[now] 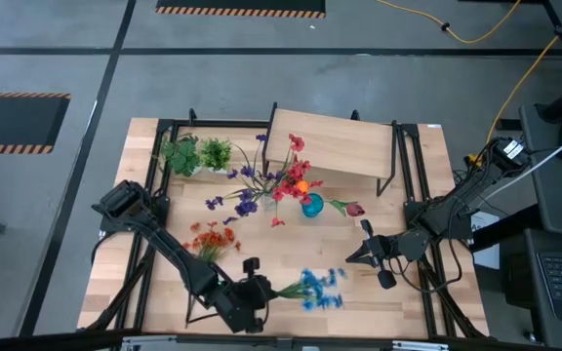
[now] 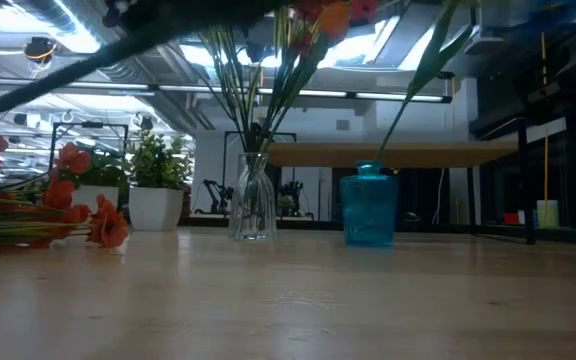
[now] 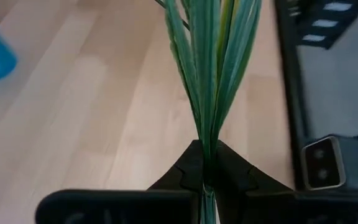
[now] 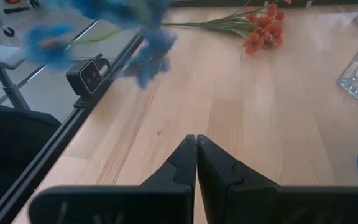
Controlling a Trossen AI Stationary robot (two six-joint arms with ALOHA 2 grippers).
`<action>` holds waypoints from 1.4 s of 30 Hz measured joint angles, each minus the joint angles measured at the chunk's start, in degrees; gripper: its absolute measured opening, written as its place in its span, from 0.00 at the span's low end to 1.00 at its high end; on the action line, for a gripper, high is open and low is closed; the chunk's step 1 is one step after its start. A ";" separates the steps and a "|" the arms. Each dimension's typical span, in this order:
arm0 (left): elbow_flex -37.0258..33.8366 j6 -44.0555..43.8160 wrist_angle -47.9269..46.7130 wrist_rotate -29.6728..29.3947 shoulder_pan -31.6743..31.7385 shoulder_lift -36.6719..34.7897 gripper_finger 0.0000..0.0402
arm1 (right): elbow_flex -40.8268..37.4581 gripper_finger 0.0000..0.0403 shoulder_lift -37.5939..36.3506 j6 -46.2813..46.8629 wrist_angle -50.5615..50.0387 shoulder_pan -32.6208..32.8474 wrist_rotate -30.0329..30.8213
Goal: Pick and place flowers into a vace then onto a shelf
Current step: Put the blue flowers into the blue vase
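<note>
At the table's near edge the left gripper (image 1: 261, 291) is clamped on the green stems of the blue flower spray (image 1: 318, 289); the wrist view shows its two fingers (image 3: 188, 171) pressed together around the stems, and the blue blooms reach out toward the table's right side; a little farther in and to the right, the right gripper (image 1: 354, 257) hangs over bare wood with its fingers (image 4: 182, 163) closed against each other and nothing between them; left of centre the orange-red flowers (image 1: 208, 240) lie flat on the tabletop (image 1: 144, 244); near the middle stand a clear glass vase (image 2: 252, 196) with purple and red sprays in it and, just beside it, a teal vase (image 1: 312, 205) with a dark red bud (image 1: 354, 209) leaning out; behind them is the shelf (image 1: 335, 146); two green leafy tufts (image 1: 195, 154) sit at the far left corner
</note>
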 joint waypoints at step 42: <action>-0.28 41.40 41.71 15.59 16.65 2.36 0.03 | 0.02 0.04 0.00 -15.48 19.00 -0.11 4.00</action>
